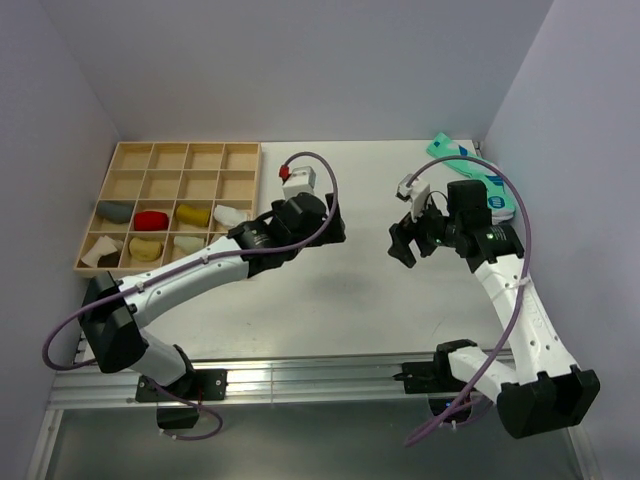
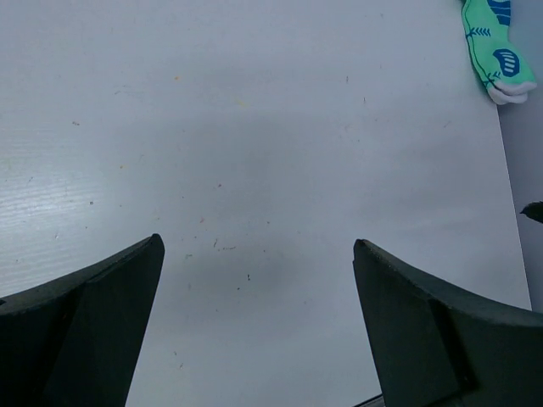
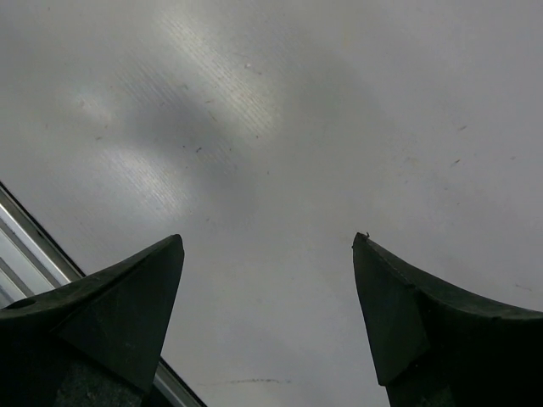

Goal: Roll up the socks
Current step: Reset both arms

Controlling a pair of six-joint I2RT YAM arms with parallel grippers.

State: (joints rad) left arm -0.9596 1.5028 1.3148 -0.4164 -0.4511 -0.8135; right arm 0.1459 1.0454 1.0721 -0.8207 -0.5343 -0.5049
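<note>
Nearest, left gripper: jaws spread wide, nothing between them, over bare white table. Right gripper: likewise wide apart and holding nothing, facing the left one across the table's middle. Farther left, wooden tray: rolled bundles of several colours in its nearer compartments. Farthest, green sock: flat at the far right corner, just beyond the right wrist, partly hidden by it, well apart from both grippers.
</note>
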